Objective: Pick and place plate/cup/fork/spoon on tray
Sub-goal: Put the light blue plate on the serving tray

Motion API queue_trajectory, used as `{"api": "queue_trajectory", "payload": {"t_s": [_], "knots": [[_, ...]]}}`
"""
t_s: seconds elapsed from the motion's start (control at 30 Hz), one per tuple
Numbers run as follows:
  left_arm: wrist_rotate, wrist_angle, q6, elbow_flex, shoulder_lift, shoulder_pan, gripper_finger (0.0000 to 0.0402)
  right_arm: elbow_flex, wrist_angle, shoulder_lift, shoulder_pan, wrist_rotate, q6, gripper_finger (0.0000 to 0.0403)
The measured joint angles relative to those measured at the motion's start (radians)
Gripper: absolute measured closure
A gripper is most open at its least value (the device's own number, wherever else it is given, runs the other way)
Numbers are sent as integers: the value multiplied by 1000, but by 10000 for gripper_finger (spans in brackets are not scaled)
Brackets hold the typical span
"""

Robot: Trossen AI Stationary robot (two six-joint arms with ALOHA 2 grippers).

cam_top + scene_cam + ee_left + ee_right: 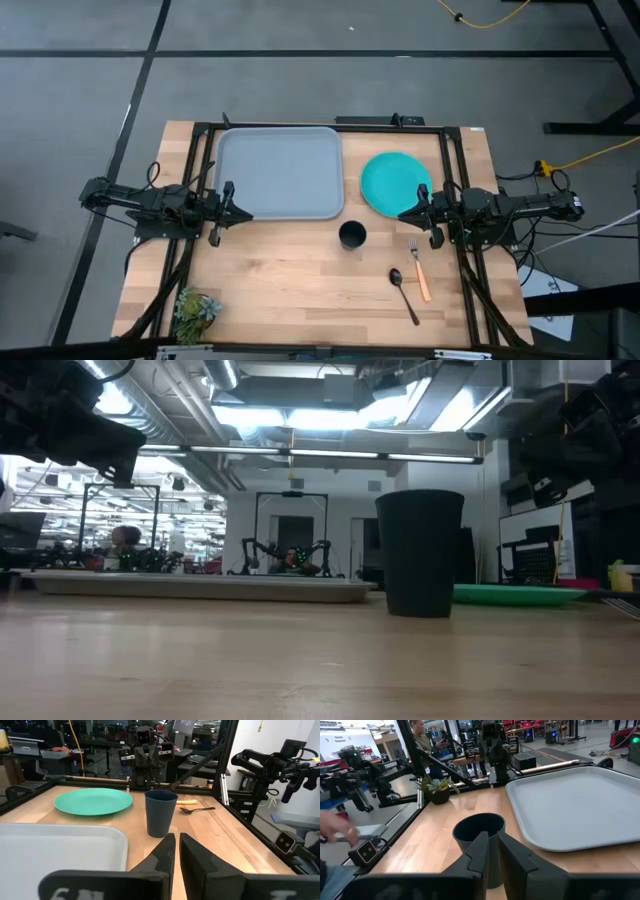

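The grey-blue tray lies at the table's far middle, nothing on it. The teal plate lies flat to its right. The dark cup stands upright near the tray's near right corner. The orange-handled fork and the dark spoon lie on the wood at the near right. My left gripper hovers at the tray's near left corner, its fingers nearly together and empty. My right gripper hovers by the plate's near right rim, fingers nearly together and empty.
A small potted plant stands at the table's near left corner. Black frame bars run along the table's left, right and far sides. Bare wood lies between the cup and the near edge. People show in the room beyond.
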Motion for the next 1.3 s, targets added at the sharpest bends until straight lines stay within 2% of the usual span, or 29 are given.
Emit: {"api": "queue_trajectory", "payload": {"t_s": [0.2, 0.27, 0.5, 0.63, 0.77, 0.83, 0.93, 1.03, 1.1, 1.17, 1.3], "knots": [[0, 0, -1, 0, 0, 0, 382, 0, -3, 0, 0, 0, -2, 359], [33, -6, -37, 1, 0, 0, 382, 0, -3, 0, 0, 0, -23, 359], [168, 6, -331, 2, 1, -1, 382, 0, -4, 0, 0, 42, -266, 359], [150, 5, -369, 2, 1, -1, 382, 0, -8, 0, 0, 42, -319, 359], [124, 2, -367, 2, 1, -1, 382, 0, -4, 0, 0, 68, -442, 359], [113, 3, -358, 2, 1, -1, 382, 0, -3, 0, 0, 68, -424, 359], [-14, 31, -151, 1, 1, -1, 382, 0, 31, 0, 0, 36, -274, 359], [-183, 106, 45, 1, 1, -1, 382, 0, 101, 2, 0, 42, -237, 359], [-251, 158, 73, 1, 1, -1, 382, 0, 201, 2, 0, 41, -235, 359], [-277, 189, 37, 1, 1, -1, 382, 0, 304, 2, 0, 33, -236, 359], [-361, 248, 31, 1, 1, -1, 382, 0, 477, 2, 0, 27, -338, 359]]}}
